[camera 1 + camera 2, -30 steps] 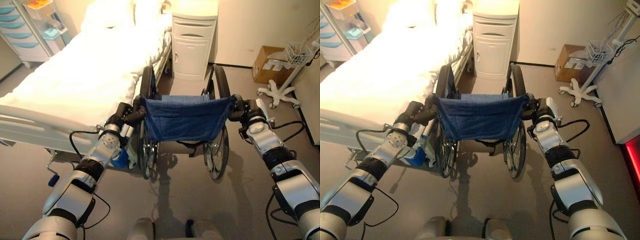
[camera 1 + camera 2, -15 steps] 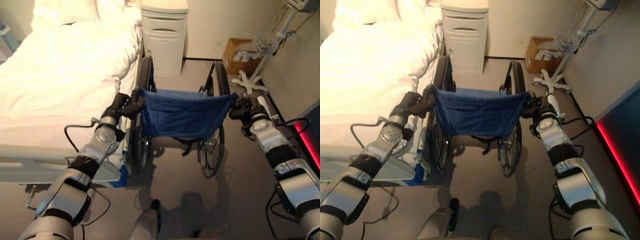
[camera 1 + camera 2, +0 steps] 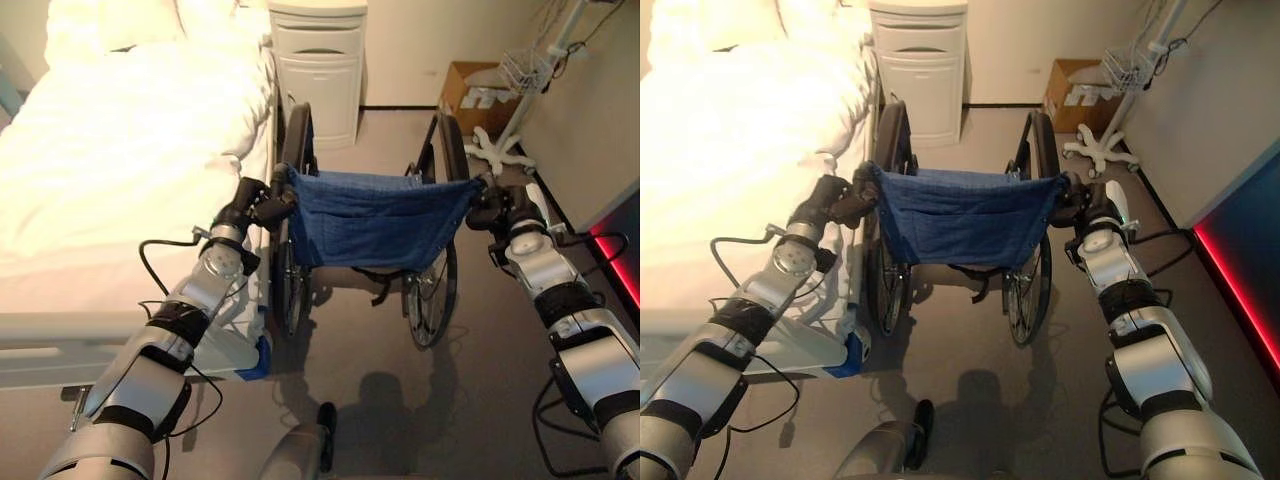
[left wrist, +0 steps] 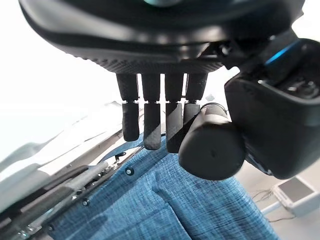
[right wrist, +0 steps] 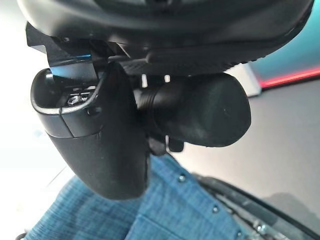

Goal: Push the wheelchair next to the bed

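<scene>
The wheelchair point(image 3: 375, 225), with a blue cloth backrest and large dark wheels, stands right beside the white bed point(image 3: 120, 150), its left wheel close to the bed's side. My left hand point(image 3: 250, 208) is shut on the left push handle point(image 4: 212, 150), fingers point(image 4: 152, 120) curled over it. At the other side my right hand point(image 3: 492, 207) is shut on the right push handle point(image 5: 205, 112), thumb point(image 5: 100, 145) wrapped beside it. Both arms reach forward behind the backrest.
A white bedside cabinet point(image 3: 320, 60) stands just ahead of the wheelchair at the bed's head. A cardboard box point(image 3: 470, 90) and a wheeled stand's white base point(image 3: 495, 150) sit ahead on the right. A wall point(image 3: 590, 120) runs along the right.
The whole view has shifted as I moved forward. The wheelchair now stands further along the bed's side and squarer to it. Both hands have kept their hold on the handles.
</scene>
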`<state>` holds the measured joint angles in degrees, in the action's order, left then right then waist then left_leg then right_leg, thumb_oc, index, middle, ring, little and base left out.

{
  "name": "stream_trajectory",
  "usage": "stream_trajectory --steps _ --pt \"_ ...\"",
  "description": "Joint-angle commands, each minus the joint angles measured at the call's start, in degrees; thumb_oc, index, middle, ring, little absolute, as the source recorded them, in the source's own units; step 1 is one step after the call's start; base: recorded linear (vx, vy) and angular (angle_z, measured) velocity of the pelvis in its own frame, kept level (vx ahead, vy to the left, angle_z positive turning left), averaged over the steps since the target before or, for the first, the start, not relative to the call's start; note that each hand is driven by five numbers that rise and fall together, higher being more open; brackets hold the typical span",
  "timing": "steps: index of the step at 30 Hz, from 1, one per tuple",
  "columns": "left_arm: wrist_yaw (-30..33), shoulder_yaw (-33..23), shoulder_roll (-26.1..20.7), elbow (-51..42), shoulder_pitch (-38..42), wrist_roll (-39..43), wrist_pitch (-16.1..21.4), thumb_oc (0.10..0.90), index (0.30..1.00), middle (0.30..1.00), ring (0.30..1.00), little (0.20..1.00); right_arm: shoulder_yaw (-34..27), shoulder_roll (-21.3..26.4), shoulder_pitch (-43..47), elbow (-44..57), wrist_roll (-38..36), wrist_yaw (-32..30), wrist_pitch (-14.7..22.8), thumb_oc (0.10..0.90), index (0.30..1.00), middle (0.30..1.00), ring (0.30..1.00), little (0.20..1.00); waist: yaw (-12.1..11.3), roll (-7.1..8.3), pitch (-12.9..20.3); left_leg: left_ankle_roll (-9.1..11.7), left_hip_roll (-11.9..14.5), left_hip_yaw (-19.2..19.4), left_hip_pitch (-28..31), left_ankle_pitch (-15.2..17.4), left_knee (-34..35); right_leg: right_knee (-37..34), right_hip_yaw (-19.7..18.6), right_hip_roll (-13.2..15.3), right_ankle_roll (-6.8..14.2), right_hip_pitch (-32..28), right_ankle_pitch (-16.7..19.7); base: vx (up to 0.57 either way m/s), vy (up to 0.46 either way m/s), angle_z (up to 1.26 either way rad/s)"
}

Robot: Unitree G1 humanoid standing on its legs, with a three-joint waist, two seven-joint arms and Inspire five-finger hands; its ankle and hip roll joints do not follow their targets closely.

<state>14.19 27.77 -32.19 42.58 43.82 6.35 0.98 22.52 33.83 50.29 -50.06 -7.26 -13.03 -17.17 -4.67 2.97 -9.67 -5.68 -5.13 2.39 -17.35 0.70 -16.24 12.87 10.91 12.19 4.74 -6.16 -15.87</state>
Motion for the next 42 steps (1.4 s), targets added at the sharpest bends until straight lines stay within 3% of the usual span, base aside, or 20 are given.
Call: stream_trajectory --steps 1,3,4,6,8,10,12,14,17,19,20,21,23,27,28,34,39,40,41,42 --pt "0.45 1.99 -1.48 -0.82 -1.05 -6.87 0.65 0.4 0.3 0.3 0.3 0.3 7.1 -5.35 -3.74 -0.23 2.55 4.43 4.85 0.4 0.3 0.3 0.3 0.3 -4.57 -0.72 -5.34 1.45 -0.22 -0.26 1.05 2.05 3.51 8.09 -6.77 -1.87 3.45 0.04 21.74 0.31 0.036 0.28" --pt "0.46 1.78 -1.37 -1.23 -1.78 -7.22 0.51 0.4 0.3 0.3 0.3 0.3 7.46 -5.06 -4.04 0.9 2.31 4.19 3.85 0.4 0.3 0.3 0.3 0.3 -2.88 -0.7 -5.95 1.51 -0.65 -1.27 3.11 2.97 3.07 5.95 -6.93 -3.06 2.82 4.94 18.96 0.29 -0.005 0.26" --pt "0.73 1.24 -1.97 -1.7 -2.05 -7.26 0.52 0.4 0.3 0.3 0.3 0.3 7.77 -4.67 -3.58 2.36 1.82 4.01 3.11 0.4 0.3 0.3 0.3 0.3 -1.32 -1.58 -7.23 1.56 0.0 -2.22 5.11 3.9 3.1 6.19 -7.22 -3.67 2.04 12.72 18.13 0.26 -0.051 -0.03" --pt "1.41 0.55 -3.06 -2.16 -1.81 -6.08 0.77 0.4 0.3 0.3 0.3 0.3 7.78 -4.17 -2.31 4.34 1.55 3.92 1.48 0.4 0.3 0.3 0.3 0.3 1.4 -1.69 -10.09 0.86 -0.68 -3.22 6.86 6.87 1.03 4.66 -7.78 -3.71 1.59 23.46 20.46 0.26 -0.095 -0.08" --pt "1.01 0.52 -3.47 -2.27 -1.81 -5.22 0.78 0.4 0.3 0.3 0.3 0.3 7.56 -3.5 -1.99 4.85 1.18 5.19 -1.14 0.4 0.3 0.3 0.3 0.3 3.39 -1.21 -10.76 0.49 -2.09 -4.48 9.76 9.31 0.43 -2.94 -7.97 -3.57 1.99 26.03 21.81 0.44 -0.139 0.33" --pt "0.4 0.27 -3.4 -2.05 -1.58 -5.27 0.87 0.4 0.3 0.3 0.3 0.3 7.52 -3.37 -1.21 4.76 0.24 6.11 -3.84 0.4 0.3 0.3 0.3 0.3 4.42 -1.19 -10.58 0.78 -2.35 -6.22 12.64 10.08 1.36 -6.09 -8.74 -4.79 2.37 25.97 22.33 0.44 -0.166 0.98" --pt "0.23 0.05 -3.26 -2.19 -1.6 -5.45 0.31 0.4 0.3 0.3 0.3 0.3 7.58 -3.45 -0.73 4.47 -0.49 6.98 -5.44 0.4 0.3 0.3 0.3 0.3 4.43 -0.79 -9.67 0.9 -2.18 -5.88 13.53 10.35 1.68 -5.25 -7.48 -5.57 2.14 24.35 20.96 0.4 -0.196 1.05" --pt "0.12 -0.08 -2.2 -1.86 -1.21 -3.53 0.41 0.4 0.3 0.3 0.3 0.3 7.68 -4.21 -1.07 2.89 -2.72 7.17 -6.46 0.4 0.3 0.3 0.3 0.3 4.45 -0.05 -8.38 1.51 -2.29 -6.54 13.24 11.34 -0.41 -3.0 -8.89 -5.95 1.85 21.34 20.52 0.39 -0.224 0.69" --pt "0.57 0.82 -1.37 -0.94 0.02 -3.0 -0.45 0.4 0.3 0.3 0.3 0.3 7.82 -4.31 -2.08 3.14 -2.81 6.87 -7.51 0.4 0.3 0.3 0.3 0.3 6.34 0.03 -7.51 3.66 1.03 -5.44 17.13 13.39 -1.53 -3.08 -7.7 -4.84 1.04 20.28 20.31 0.33 -0.114 0.67" --pt "0.37 0.83 -0.88 -0.39 -0.2 -3.16 0.16 0.4 0.3 0.3 0.3 0.3 7.27 -3.92 -2.77 2.76 -2.01 7.49 -7.62 0.4 0.3 0.3 0.3 0.3 7.37 -0.68 -6.37 5.3 3.2 -5.95 20.97 11.53 -1.29 -3.76 -6.72 -5.22 0.2 19.62 20.03 0.25 -0.02 0.51" --pt "1.1 1.64 -0.19 0.33 0.12 -2.48 0.45 0.4 0.3 0.3 0.3 0.3 7.68 -3.82 -3.06 2.17 -2.48 6.99 -7.23 0.4 0.3 0.3 0.3 0.3 8.0 -1.28 -5.54 7.35 5.38 -6.0 21.38 6.61 -4.56 -4.16 -5.46 -5.5 -0.93 18.61 19.11 0.24 -0.007 0.21" --pt "1.26 1.83 0.16 0.62 0.06 -2.23 0.67 0.4 0.3 0.3 0.3 0.3 7.84 -3.73 -3.61 2.04 -3.14 6.19 -6.67 0.4 0.3 0.3 0.3 0.3 8.05 -1.15 -5.72 7.94 6.3 -5.4 19.23 3.11 -8.46 -4.37 -4.88 -5.48 -1.81 16.98 18.35 0.31 -0.004 0.18" --pt "1.32 2.22 0.81 1.05 0.59 -2.89 0.69 0.4 0.3 0.3 0.3 0.3 7.95 -4.14 -3.56 2.11 -3.09 5.78 -6.93 0.4 0.3 0.3 0.3 0.3 7.55 -0.74 -6.91 7.97 6.94 -4.33 14.65 1.29 -9.54 -5.32 -5.12 -5.64 -2.24 13.65 17.74 0.23 0.03 0.12" --pt "2.07 2.36 0.45 0.71 2.23 -2.45 0.02 0.4 0.3 0.3 0.3 0.3 9.01 -4.76 -1.83 2.75 -3.09 3.92 -6.96 0.4 0.3 0.3 0.3 0.3 4.24 -1.88 -10.78 8.89 4.74 -2.66 5.56 -2.67 0.86 -7.33 -7.21 -8.34 -1.73 6.79 15.62 0.15 0.135 -0.32" --pt "2.43 2.69 0.38 0.61 2.87 -1.82 -0.67 0.4 0.3 0.3 0.3 0.3 8.95 -4.54 -1.6 3.9 -3.47 3.28 -6.87 0.4 0.3 0.3 0.3 0.3 3.65 -2.04 -11.91 8.63 4.38 -1.47 3.08 -2.33 0.35 -7.73 -7.21 -8.24 -1.96 5.45 14.83 0.15 0.172 -0.99" --pt "-0.08 1.14 -1.8 0.15 0.92 -2.08 -1.01 0.4 0.3 0.3 0.3 0.3 7.62 -4.46 -4.35 7.82 -2.3 3.84 -7.06 0.4 0.3 0.3 0.3 0.3 3.76 -3.44 -9.46 6.5 3.13 -2.04 11.16 -0.71 10.72 -6.14 -6.55 -7.85 -0.23 6.74 13.54 0.15 0.142 -0.61" --pt "0.32 1.61 -1.83 -0.21 1.31 -1.54 -1.5 0.4 0.3 0.3 0.3 0.3 6.69 -4.14 -4.13 6.56 -2.6 4.48 -4.33 0.4 0.3 0.3 0.3 0.3 3.7 -3.56 -8.4 5.37 2.92 -1.94 12.48 0.05 11.34 -4.59 -5.92 -7.29 0.18 8.54 13.32 0.01 0.046 0.07" --pt "0.25 1.6 -1.76 -0.15 0.94 -1.5 -1.25 0.613 0.62 0.62 0.62 0.62 6.69 -4.2 -4.16 6.31 -2.91 4.66 -4.38 0.513 0.469 0.469 0.469 0.469 3.59 -3.49 -8.16 5.22 2.87 -1.96 12.77 0.28 11.36 -4.72 -5.92 -7.21 0.19 8.3 13.3 0.04 0.024 0.03" --pt "-0.19 1.55 -1.73 -0.25 0.58 -1.65 -1.18 0.8 0.9 0.9 0.9 0.9 6.68 -4.26 -4.32 6.11 -3.26 4.6 -4.15 0.8 0.9 0.9 0.9 0.9 3.46 -3.4 -7.88 5.08 2.83 -1.87 13.02 0.48 11.32 -4.92 -5.89 -7.14 0.19 7.99 13.34 0.04 0.015 0.04" --pt "-0.58 1.36 -1.81 -0.45 0.13 -1.46 -0.97 0.8 0.9 0.9 0.9 0.9 6.62 -4.05 -4.57 6.17 -3.6 4.42 -3.71 0.8 0.9 0.9 0.9 0.9 3.35 -3.28 -7.57 5.0 2.79 -1.84 13.19 0.65 11.26 -5.06 -5.96 -7.13 0.19 7.67 13.31 0.04 0.014 0.06"
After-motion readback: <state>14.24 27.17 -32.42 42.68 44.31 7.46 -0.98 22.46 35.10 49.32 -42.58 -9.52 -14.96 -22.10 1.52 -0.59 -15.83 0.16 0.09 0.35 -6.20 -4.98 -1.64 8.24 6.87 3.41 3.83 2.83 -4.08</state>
